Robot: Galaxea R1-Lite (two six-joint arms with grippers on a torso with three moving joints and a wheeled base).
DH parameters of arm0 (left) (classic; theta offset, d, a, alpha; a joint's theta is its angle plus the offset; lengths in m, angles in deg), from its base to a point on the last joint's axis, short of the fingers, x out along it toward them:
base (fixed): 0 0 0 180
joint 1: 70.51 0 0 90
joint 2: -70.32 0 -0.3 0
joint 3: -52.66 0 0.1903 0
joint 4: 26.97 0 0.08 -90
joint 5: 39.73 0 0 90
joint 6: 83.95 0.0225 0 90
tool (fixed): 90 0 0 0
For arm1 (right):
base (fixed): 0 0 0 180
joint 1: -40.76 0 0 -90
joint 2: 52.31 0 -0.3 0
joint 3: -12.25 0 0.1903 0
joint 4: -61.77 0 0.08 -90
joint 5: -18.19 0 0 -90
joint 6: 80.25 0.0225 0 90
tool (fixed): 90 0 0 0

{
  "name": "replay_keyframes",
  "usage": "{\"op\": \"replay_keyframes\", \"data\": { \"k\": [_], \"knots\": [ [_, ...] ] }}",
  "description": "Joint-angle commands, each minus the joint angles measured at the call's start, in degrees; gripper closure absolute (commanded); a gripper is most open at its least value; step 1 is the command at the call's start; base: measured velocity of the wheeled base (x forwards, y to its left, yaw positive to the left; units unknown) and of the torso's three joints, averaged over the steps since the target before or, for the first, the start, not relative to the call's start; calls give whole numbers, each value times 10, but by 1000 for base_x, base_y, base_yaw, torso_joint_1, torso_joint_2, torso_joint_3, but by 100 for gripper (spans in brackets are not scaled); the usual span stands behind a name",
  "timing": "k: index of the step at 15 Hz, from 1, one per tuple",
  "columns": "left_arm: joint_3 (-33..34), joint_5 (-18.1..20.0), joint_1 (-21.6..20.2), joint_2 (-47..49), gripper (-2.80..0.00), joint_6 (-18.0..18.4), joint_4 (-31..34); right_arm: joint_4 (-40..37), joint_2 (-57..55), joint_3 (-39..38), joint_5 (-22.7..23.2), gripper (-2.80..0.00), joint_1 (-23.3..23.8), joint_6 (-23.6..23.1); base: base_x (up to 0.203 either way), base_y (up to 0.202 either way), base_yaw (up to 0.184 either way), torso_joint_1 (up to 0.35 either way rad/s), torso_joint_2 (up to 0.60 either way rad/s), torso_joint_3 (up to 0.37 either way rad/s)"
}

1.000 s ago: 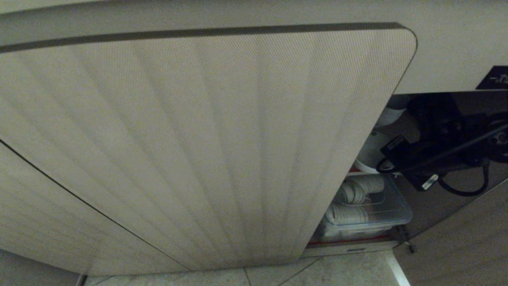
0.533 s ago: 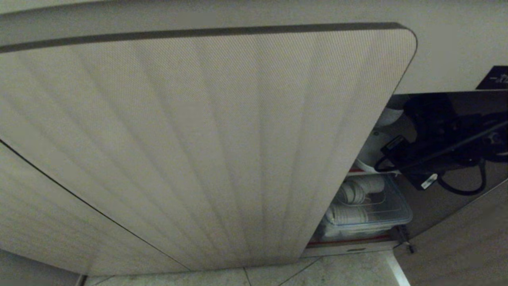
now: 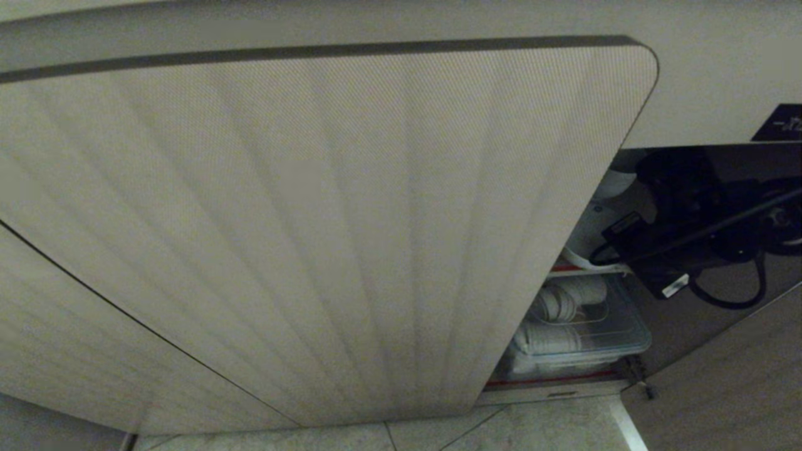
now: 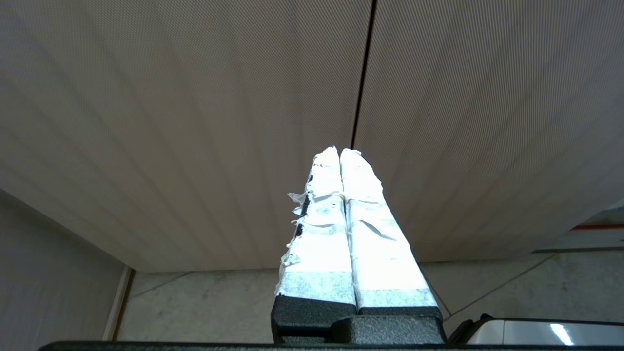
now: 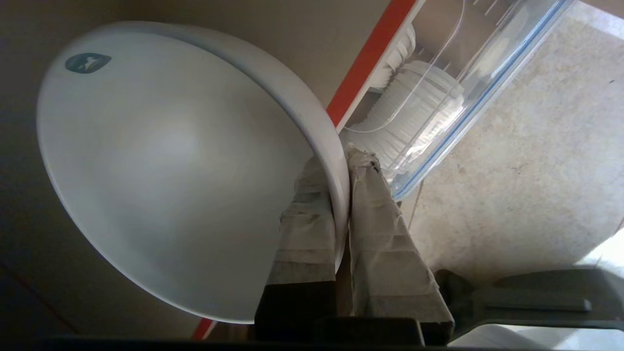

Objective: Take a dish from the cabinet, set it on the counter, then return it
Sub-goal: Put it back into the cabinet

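Inside the cabinet (image 3: 351, 238), the right hand (image 5: 341, 161) pinches the white dish (image 5: 165, 161) by its rim above the red-edged shelf (image 5: 370, 63). Outside, the left hand (image 4: 340, 152) rests closed and empty before the doors.

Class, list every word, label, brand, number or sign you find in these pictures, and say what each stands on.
No text can be read.
Teal badge on the white bowl: a small emblem, no legible words.
Black panel under the counter: pale marks, too blurred to read.

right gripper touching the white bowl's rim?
Touching. Right wrist view: the right gripper fingers clamp the white bowl rim, one inside, one outside, no gap.
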Motion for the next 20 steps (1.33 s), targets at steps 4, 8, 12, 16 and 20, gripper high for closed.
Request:
{"op": "replay_keyframes", "data": {
  "k": [4,8,12,16,20],
  "knots": [
    [0,0,0,0,0,0,0,2,-1,0,-7,0,0,25,0,0,0,0,0,0],
    [0,0,0,0,0,0,0,3,-1,0,-6,0,0,68,0,0,0,0,0,0],
    [0,0,0,0,0,0,0,5,-3,1,-4,0,0,105,0,0,0,0,0,0],
    [0,0,0,0,0,0,0,39,-6,0,-1,0,0,118,0,0,0,0,0,0],
    [0,0,0,0,0,0,0,55,-8,-1,1,0,-1,126,0,0,0,0,0,0]
  ]
}}
